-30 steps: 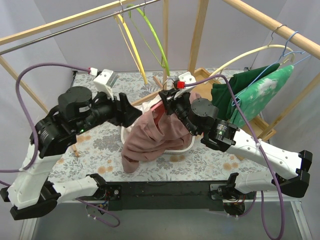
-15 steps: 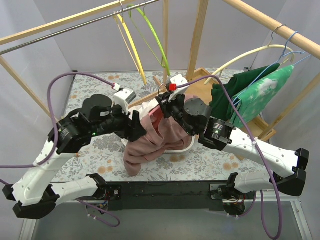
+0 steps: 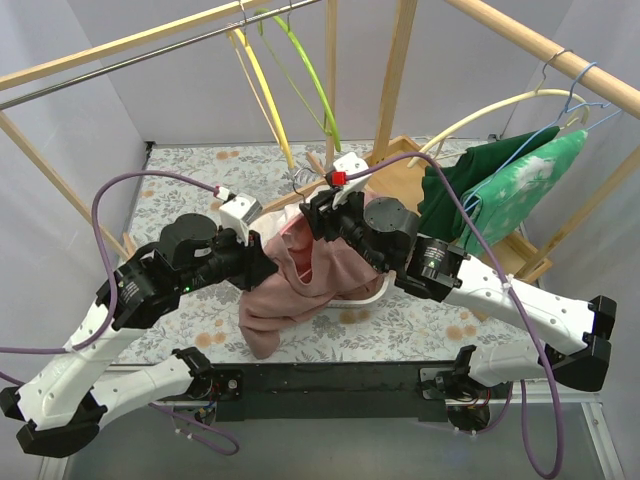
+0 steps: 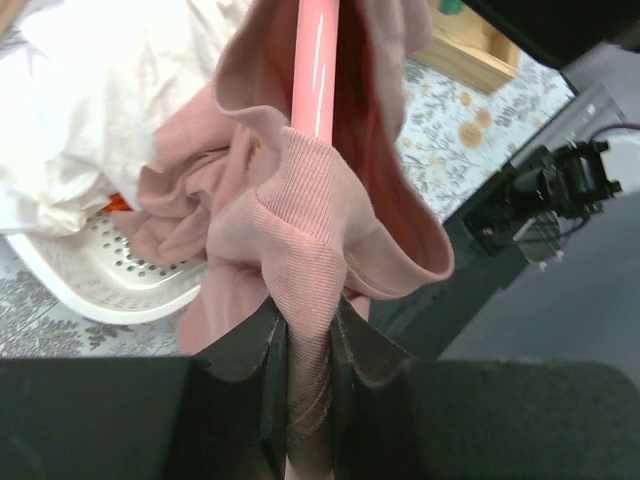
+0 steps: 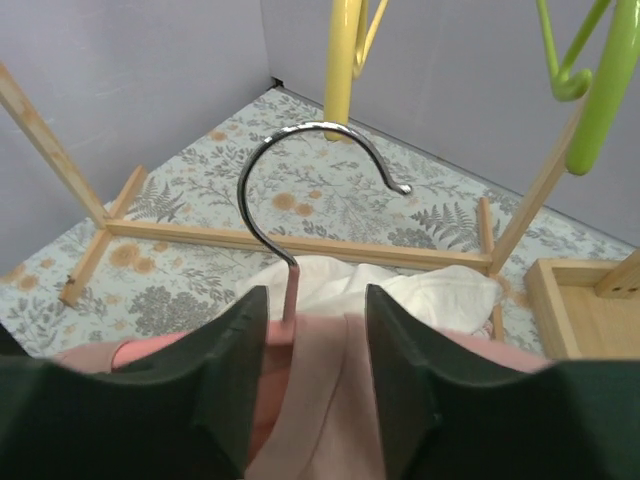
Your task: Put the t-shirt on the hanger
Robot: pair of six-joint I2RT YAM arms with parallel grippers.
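The pink t-shirt (image 3: 300,285) hangs in the air over the basket, draped on the pink hanger. In the left wrist view the hanger's pink arm (image 4: 315,70) runs up inside the shirt. My left gripper (image 3: 265,265) is shut on a fold of the shirt's ribbed fabric (image 4: 300,250), as its own view (image 4: 303,325) shows. My right gripper (image 3: 315,215) is opening around the hanger's top through the shirt collar (image 5: 340,400). In its own view (image 5: 315,310) the pink neck and metal hook (image 5: 300,160) stick out beyond the fingers.
A white perforated basket (image 4: 90,290) with white cloth (image 4: 120,90) sits below. A yellow hanger (image 3: 262,80) and a green hanger (image 3: 310,70) hang from the rail. Green garments (image 3: 500,190) hang at the right. Wooden frame posts (image 3: 395,70) stand around.
My left arm has moved down. My right gripper has shifted slightly left with the hanger.
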